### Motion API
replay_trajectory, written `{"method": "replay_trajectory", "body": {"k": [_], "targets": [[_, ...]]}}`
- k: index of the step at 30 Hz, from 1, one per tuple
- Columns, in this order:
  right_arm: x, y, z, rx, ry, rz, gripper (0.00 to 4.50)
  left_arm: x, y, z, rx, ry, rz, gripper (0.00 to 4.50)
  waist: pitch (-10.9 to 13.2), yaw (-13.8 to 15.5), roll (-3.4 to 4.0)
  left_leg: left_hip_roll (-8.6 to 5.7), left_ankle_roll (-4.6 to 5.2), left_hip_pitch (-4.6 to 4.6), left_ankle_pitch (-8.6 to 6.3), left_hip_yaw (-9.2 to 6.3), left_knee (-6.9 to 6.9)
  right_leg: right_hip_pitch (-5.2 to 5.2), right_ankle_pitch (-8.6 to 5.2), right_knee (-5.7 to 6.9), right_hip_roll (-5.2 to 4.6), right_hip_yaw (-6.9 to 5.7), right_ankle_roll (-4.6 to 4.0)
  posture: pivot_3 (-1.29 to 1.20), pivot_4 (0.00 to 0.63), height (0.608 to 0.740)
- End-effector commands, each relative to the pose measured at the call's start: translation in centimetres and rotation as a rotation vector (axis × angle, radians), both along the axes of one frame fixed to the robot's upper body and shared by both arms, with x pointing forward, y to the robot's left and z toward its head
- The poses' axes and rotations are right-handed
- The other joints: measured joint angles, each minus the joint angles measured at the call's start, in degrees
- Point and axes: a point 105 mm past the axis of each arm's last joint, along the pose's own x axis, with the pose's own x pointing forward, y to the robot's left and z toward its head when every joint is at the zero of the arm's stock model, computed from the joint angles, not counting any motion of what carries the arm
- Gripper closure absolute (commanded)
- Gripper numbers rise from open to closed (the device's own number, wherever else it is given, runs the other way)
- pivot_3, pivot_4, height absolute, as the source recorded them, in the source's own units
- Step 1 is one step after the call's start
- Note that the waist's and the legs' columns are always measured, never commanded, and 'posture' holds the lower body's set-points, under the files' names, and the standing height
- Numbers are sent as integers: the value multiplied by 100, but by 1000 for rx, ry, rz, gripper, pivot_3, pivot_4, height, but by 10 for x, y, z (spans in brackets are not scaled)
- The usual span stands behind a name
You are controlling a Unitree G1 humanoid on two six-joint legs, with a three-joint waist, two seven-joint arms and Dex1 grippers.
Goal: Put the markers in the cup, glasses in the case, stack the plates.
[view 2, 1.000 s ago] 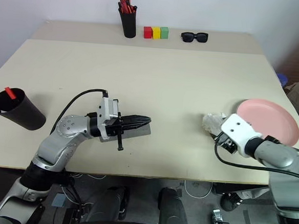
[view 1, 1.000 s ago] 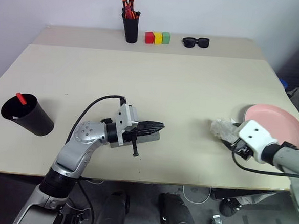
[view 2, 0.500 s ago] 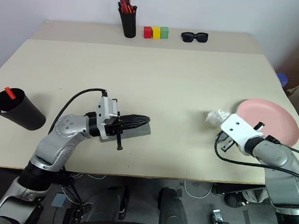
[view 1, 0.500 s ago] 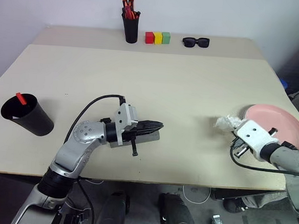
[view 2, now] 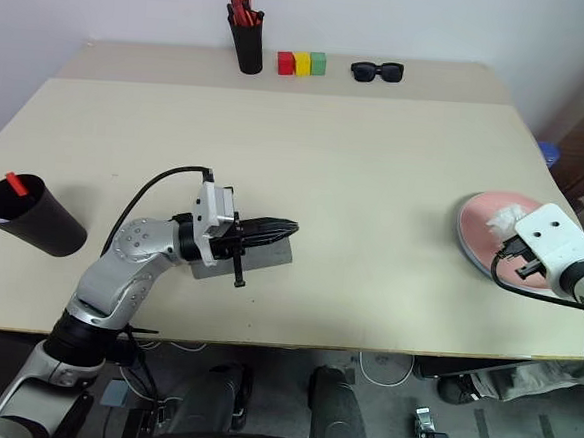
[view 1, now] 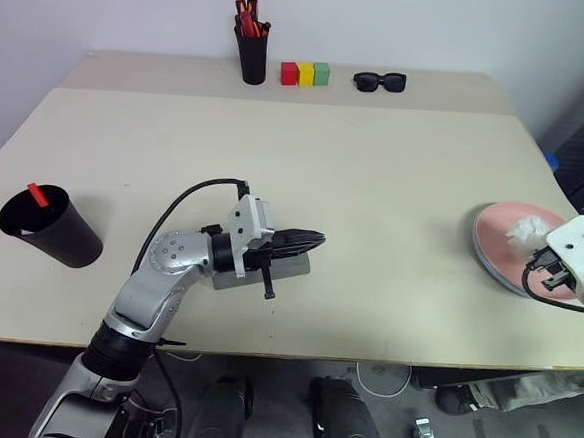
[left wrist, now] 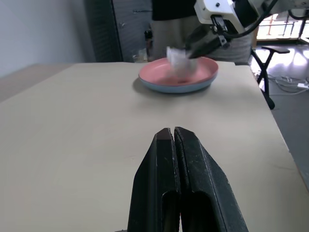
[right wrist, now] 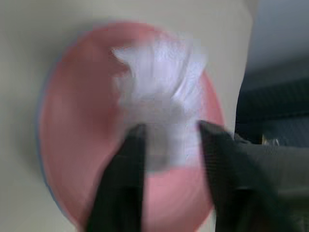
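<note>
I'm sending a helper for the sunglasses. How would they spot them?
Look along the far edge of the table, by the wall. Right of the three coloured blocks lie the sunglasses: chunky, all black, with dark lenses, the rightmost thing in that row.

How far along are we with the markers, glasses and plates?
Done: the pink plate sits on the blue plate. A red marker stands in the cup; any others are hidden. In hand: left gripper shut over the case, glasses unconfirmed. Right gripper is at a white wad over the pink plate.
</note>
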Motion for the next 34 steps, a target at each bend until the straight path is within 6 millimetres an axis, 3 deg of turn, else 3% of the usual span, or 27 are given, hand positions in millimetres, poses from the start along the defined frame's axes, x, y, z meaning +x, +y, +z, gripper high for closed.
{"method": "replay_trajectory", "body": {"k": [1,4,7,10,13,20,34], "targets": [[8,10,16,-14,-69,62,1023,3,9,8,1,-44,53,4500,0,2,0,0,0,0,0,0,0,0,0,0,0,0,0,0,150,740],[14,31,25,19,-106,179,1023,7,19,10,0,-59,123,4500,0,6,0,0,0,0,0,0,1,0,-1,0,0,0,2,0,150,740],[18,80,33,237,-145,384,1023,22,52,17,-13,-95,313,4500,2,-16,-1,4,1,1,0,-1,-2,1,-1,-1,3,0,3,0,150,740],[18,114,34,399,-143,523,1023,29,84,17,4,-111,470,4500,2,-1,0,6,1,2,0,-6,-3,0,-2,2,6,-2,6,0,150,740],[23,137,35,549,-149,604,1023,24,112,14,33,-104,569,4500,3,-5,0,8,4,1,-2,-1,-5,0,0,0,2,0,3,0,150,740],[37,148,26,625,-97,676,1023,10,136,10,70,-92,665,4500,5,45,-6,7,4,-10,-3,-5,4,1,-1,-9,-14,-4,3,0,150,740],[47,153,10,625,-60,694,1023,9,135,7,59,-58,694,4500,5,19,-5,7,4,-8,-3,-2,-4,-5,-1,-5,-6,-4,1,0,150,740]]}}
